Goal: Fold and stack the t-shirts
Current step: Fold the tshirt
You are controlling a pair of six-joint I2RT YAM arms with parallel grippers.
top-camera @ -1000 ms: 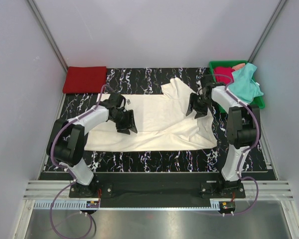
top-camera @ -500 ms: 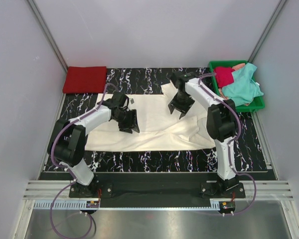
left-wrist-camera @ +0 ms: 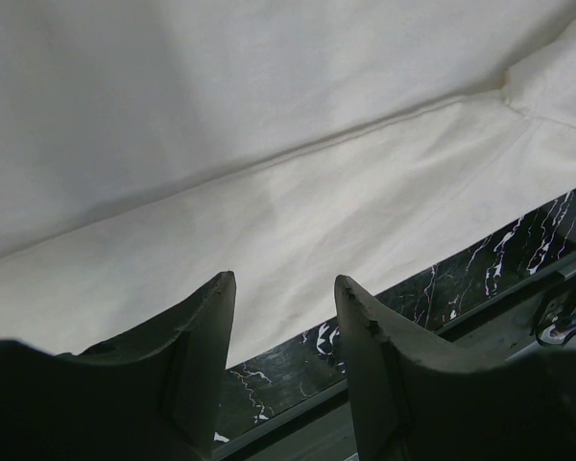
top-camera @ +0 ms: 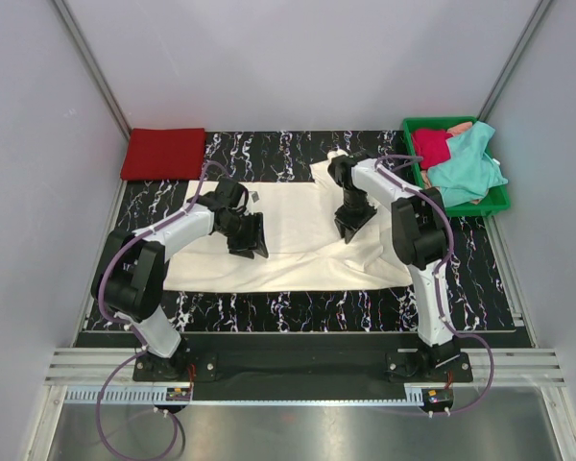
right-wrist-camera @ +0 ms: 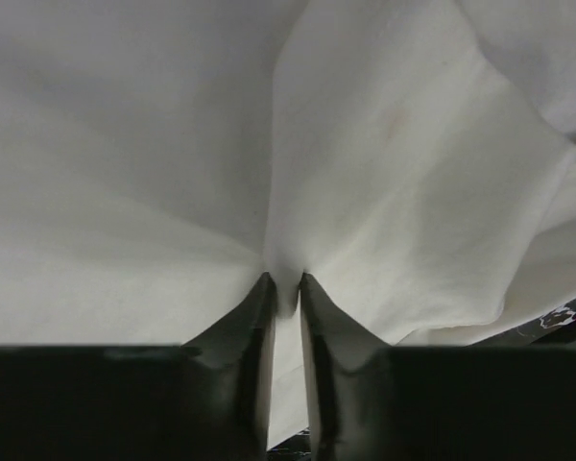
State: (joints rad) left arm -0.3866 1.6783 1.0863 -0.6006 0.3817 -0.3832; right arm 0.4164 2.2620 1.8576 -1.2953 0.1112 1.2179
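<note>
A large cream-white t-shirt [top-camera: 298, 221] lies spread across the black marbled table [top-camera: 298, 307]. My right gripper [top-camera: 353, 219] is down on the shirt's right part. In the right wrist view that gripper [right-wrist-camera: 286, 284] is shut on a pinched ridge of the cream cloth [right-wrist-camera: 125, 192]. My left gripper [top-camera: 248, 236] hovers over the shirt's left half. Its fingers [left-wrist-camera: 211, 317] stand open, with nothing between them, above the cream hem [left-wrist-camera: 269, 144]. A folded red t-shirt [top-camera: 163, 152] rests at the back left. A teal t-shirt [top-camera: 466, 161] and a crimson one [top-camera: 430, 146] sit in the tray.
The green plastic tray [top-camera: 418, 123] stands at the back right, with the teal cloth hanging over its rim and a peach-coloured piece [top-camera: 458, 127] at its back. Grey walls close in the table on three sides. The table's front edge [left-wrist-camera: 518, 279] shows in the left wrist view.
My right gripper shifted slightly leftward over the shirt, came down on its right part and shut on the cloth. The left gripper barely shifted and stayed open.
</note>
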